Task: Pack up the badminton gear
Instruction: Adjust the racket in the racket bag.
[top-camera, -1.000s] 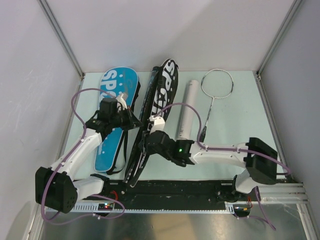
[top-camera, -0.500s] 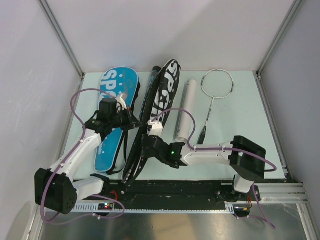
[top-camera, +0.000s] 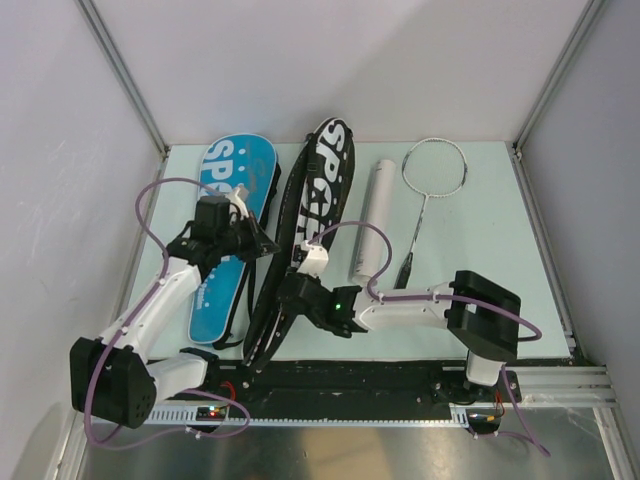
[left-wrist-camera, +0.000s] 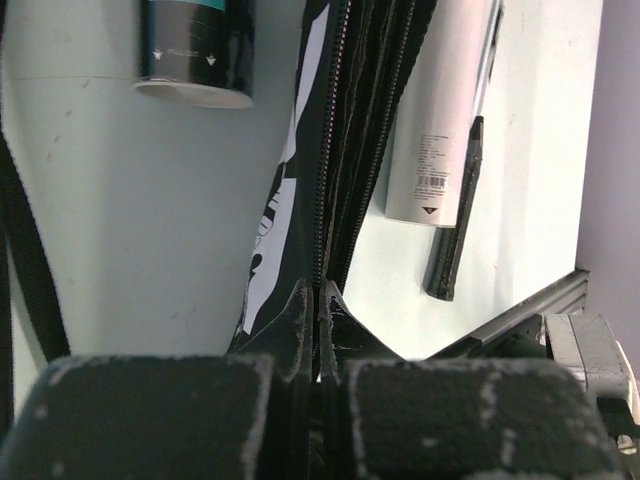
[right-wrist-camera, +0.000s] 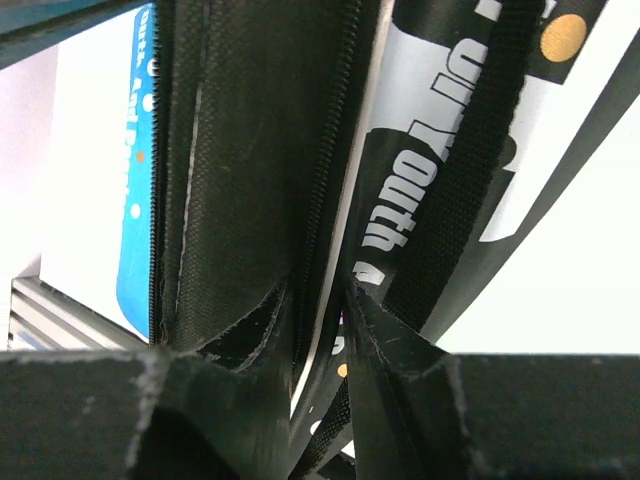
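The black "SPORT" racket cover (top-camera: 325, 185) lies lengthwise mid-table with its zip edge raised. My left gripper (top-camera: 265, 245) is shut on that edge about halfway along; in the left wrist view the fingertips (left-wrist-camera: 320, 300) pinch the zip of the black cover (left-wrist-camera: 350, 120). My right gripper (top-camera: 288, 298) is lower on the same edge. In the right wrist view (right-wrist-camera: 320, 295) its fingers press close on both sides of the black cover's (right-wrist-camera: 240, 150) zip. The blue cover (top-camera: 235, 200) lies to the left. To the right lie a white tube (top-camera: 370, 220) and a silver racket (top-camera: 435, 165). A black teal-printed tube (left-wrist-camera: 195, 50) shows only in the left wrist view.
White walls and aluminium posts (top-camera: 125, 75) enclose the table on three sides. A black rail (top-camera: 400, 378) runs along the near edge. The blue cover's black strap (top-camera: 238, 318) trails towards the rail. The racket's dark handle (left-wrist-camera: 455, 230) lies beside the white tube (left-wrist-camera: 440, 130).
My right arm has come down at the black cover's lower edge, and its fingers have narrowed onto the zip. The left gripper has kept its hold.
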